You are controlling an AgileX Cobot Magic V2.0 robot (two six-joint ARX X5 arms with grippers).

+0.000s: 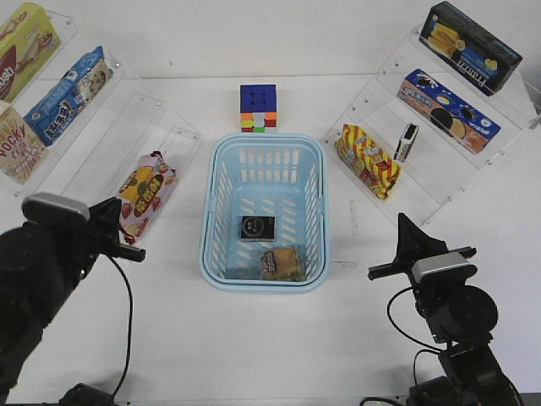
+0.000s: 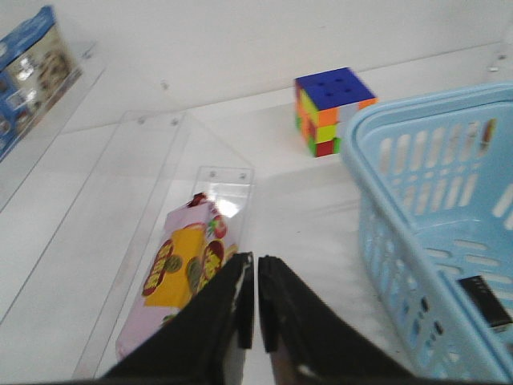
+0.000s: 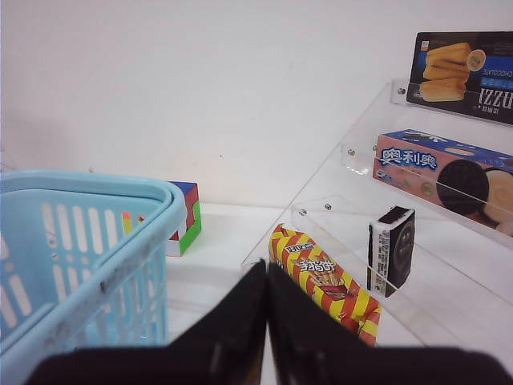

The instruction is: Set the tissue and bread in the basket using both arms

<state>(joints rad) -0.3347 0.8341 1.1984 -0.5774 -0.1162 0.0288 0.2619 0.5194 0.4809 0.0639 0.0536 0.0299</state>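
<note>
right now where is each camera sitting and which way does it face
Front: above and behind the robot, looking forward over the table at the basket holding tissue and bread; both arms show, left end effector, right end effector.
Left wrist: on the left arm, facing the fruit snack bag and cube; its shut fingers show.
Right wrist: on the right arm, facing the striped box; its shut fingers show.
All three share the basket and cube.

The basket (image 1: 264,275) is open from above. The cube (image 1: 259,108) stands just behind it, clear shelves (image 1: 161,127) flank both sides, and bare table (image 1: 279,338) lies in front.
</note>
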